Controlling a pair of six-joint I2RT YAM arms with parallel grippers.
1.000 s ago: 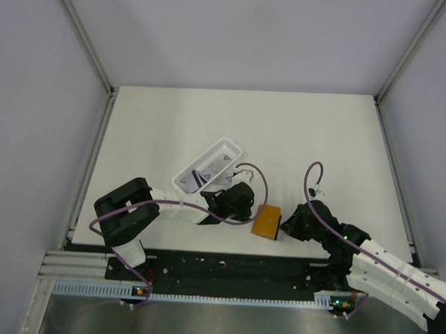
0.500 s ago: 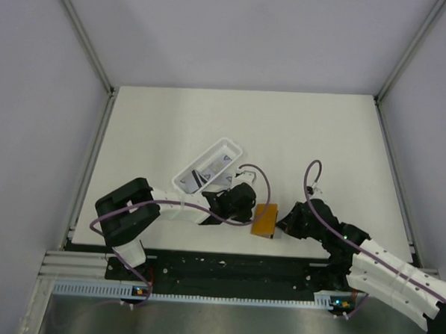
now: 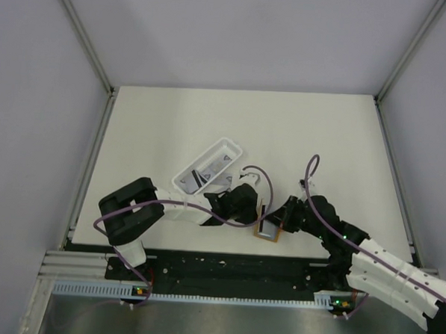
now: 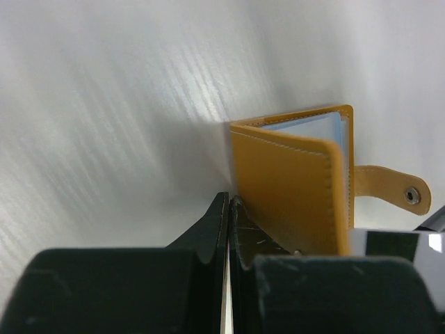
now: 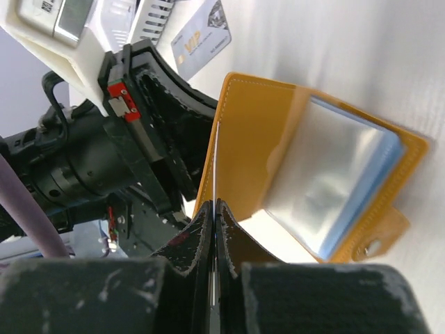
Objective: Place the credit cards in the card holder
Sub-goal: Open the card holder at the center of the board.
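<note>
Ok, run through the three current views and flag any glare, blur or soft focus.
Top external: evenly lit and sharp, but the card holder is tiny. Left wrist: a bright glare patch on the table, the holder's left edge smeared, the jaws dark and soft up close. Right wrist: the clear sleeves shine with reflections; the VIP card is readable.
</note>
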